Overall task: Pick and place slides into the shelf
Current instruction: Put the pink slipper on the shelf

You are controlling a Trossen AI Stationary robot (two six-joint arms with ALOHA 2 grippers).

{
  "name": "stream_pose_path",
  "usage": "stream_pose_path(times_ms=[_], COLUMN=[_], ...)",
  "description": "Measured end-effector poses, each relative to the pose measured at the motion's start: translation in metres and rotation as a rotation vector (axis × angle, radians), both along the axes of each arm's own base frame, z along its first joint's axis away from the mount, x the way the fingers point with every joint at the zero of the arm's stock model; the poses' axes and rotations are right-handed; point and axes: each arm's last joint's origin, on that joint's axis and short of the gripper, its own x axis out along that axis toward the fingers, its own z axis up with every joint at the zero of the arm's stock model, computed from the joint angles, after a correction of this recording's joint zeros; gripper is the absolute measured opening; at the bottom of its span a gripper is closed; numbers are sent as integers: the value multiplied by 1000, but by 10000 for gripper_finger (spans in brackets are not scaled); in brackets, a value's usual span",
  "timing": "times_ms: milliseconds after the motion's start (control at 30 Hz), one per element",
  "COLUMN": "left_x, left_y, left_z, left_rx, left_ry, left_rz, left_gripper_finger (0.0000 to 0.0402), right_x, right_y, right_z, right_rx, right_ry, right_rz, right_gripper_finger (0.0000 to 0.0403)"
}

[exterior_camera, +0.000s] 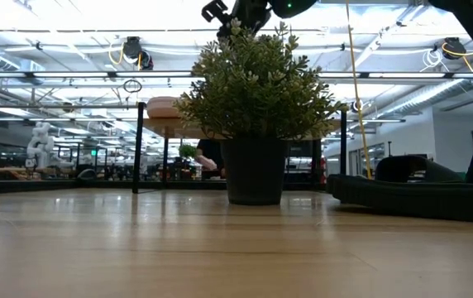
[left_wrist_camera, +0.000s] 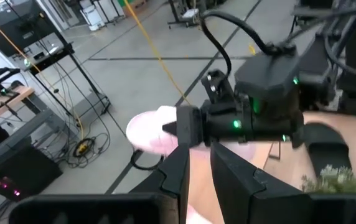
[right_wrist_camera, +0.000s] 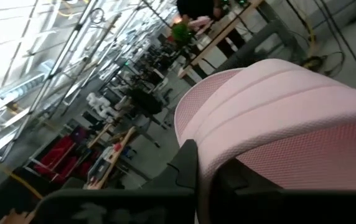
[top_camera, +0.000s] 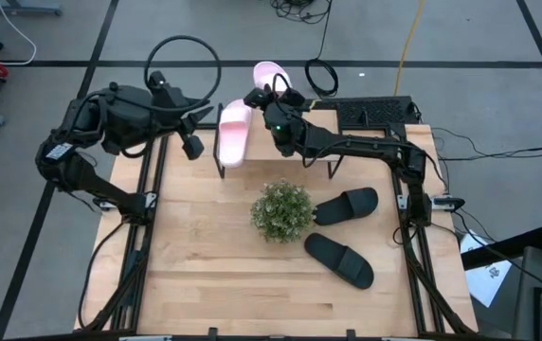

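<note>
Right gripper [top_camera: 269, 98], at the table's far edge, is clamped tight on a pale pink slide [top_camera: 271, 74] that juts out past the edge, its ribbed strap filling the right wrist view. Left gripper [top_camera: 193, 144], its fingers [left_wrist_camera: 177, 180] a narrow gap apart and holding nothing, hangs just beside the second pink slide [top_camera: 233, 133], which rests on the shelf [top_camera: 222, 163]. Two black slides [top_camera: 346, 206] lie on the table [top_camera: 214, 275] beside the plant [top_camera: 281, 210], well apart from both grippers.
</note>
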Motion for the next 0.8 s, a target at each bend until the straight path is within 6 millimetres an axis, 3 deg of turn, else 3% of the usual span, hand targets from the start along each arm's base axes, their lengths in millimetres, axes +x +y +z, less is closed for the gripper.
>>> stream_pose_path(times_ms=[467,800], left_x=[-2,-2], left_y=[0,0], left_z=[-4,-5], left_rx=[-28,-51], left_ry=[29,21], left_rz=[4,4], left_gripper_finger=[72,72], right_x=[2,17], right_y=[14,19], right_z=[-9,-41], right_rx=[23,73], right_ry=[91,91], right_rz=[-23,-4], right_gripper_finger=[1,0])
